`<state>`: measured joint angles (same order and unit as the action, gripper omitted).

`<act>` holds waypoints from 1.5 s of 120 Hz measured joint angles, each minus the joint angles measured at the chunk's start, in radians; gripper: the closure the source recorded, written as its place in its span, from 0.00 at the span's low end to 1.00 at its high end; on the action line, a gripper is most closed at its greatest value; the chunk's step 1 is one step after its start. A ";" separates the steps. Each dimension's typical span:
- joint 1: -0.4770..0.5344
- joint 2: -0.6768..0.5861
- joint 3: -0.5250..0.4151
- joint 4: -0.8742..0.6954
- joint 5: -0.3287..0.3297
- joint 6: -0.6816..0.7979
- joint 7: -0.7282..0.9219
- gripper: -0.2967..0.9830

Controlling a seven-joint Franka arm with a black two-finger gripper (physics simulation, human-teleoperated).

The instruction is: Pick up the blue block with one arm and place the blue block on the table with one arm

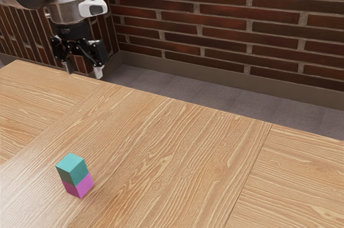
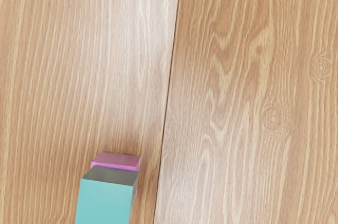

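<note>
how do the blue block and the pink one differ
The blue block is a greenish teal, while the pink block is a purplish pink. The blue block sits on top with its upper face bare; the pink block is beneath it, on the table. Both are plain and boxy.

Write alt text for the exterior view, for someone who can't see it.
A blue-green block sits stacked on a pink block on a wooden table, toward the exterior view's lower left. The robot arm's black gripper hangs open and empty at the upper left, away from the blocks, before a brick wall.
</note>
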<state>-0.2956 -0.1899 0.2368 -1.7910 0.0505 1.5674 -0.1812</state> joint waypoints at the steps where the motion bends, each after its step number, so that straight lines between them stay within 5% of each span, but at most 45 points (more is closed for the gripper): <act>1: 0.000 -0.001 0.000 -0.004 0.000 0.004 -0.001 0.23; 59: 0.178 -0.197 -0.004 -0.468 0.014 0.294 -0.059 0.23; 148: 0.222 -0.198 -0.003 -0.794 0.018 0.583 -0.105 0.23; 180: 0.221 -0.215 -0.035 -0.854 0.233 0.763 -0.041 0.23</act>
<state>-0.0744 -0.4045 0.2019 -2.6453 0.2839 2.3299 -0.2219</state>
